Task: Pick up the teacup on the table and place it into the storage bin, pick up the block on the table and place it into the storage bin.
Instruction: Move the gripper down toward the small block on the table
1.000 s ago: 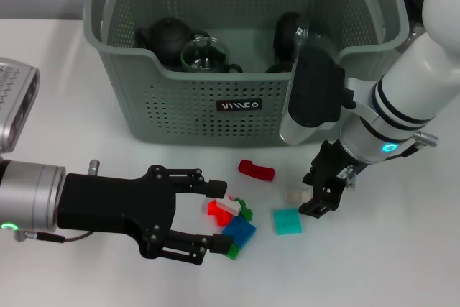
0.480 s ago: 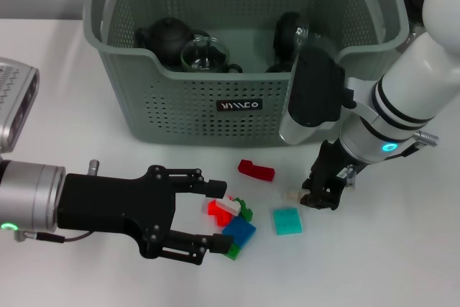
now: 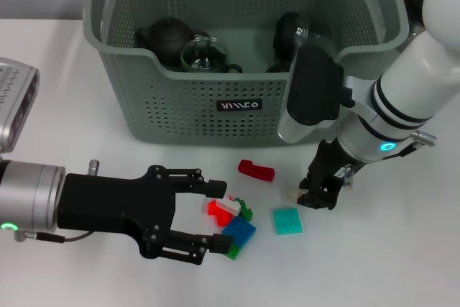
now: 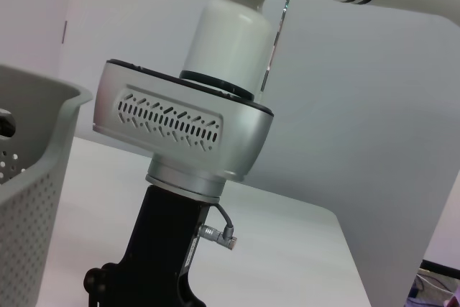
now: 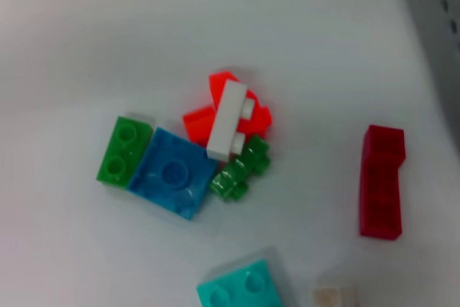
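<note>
The teaware seems done: the bin (image 3: 244, 70), at the table's far edge, holds a dark teapot (image 3: 167, 38), a glass cup (image 3: 204, 54) and another dark piece (image 3: 290, 34), and no cup shows on the table (image 3: 65, 84); the blocks remain, about eight loose in front of the bin: one red bar (image 3: 256, 170), one teal (image 3: 287, 221), one small pale (image 3: 293, 195), and a cluster (image 3: 231, 219) of orange, white, blue and two green; the right gripper (image 3: 321, 190) hangs low just beside the pale block, whether pinching I cannot tell; the left gripper (image 3: 194, 212), spread, lies beside the cluster.
</note>
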`<state>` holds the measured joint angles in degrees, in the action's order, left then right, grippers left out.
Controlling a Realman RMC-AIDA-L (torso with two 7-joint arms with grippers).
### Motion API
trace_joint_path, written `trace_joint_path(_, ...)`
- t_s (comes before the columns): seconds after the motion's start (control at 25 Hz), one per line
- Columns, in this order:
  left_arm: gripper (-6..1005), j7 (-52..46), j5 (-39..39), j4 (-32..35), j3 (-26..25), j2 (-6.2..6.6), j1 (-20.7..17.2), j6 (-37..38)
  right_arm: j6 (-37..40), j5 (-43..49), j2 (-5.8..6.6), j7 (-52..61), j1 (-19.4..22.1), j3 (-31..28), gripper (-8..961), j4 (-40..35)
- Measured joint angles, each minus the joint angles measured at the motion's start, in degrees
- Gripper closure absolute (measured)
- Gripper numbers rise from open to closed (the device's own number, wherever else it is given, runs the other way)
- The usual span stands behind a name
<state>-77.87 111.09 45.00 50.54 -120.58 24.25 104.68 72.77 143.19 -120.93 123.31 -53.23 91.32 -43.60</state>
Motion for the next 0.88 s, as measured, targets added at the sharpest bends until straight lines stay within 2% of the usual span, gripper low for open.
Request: trace_joint_path(0.88,186,0.00,0.00,-0.34,-0.02,0.00,-0.09,0.00,-0.84,-0.81,-0.09,0.48,-0.21,1.74,700,0.44)
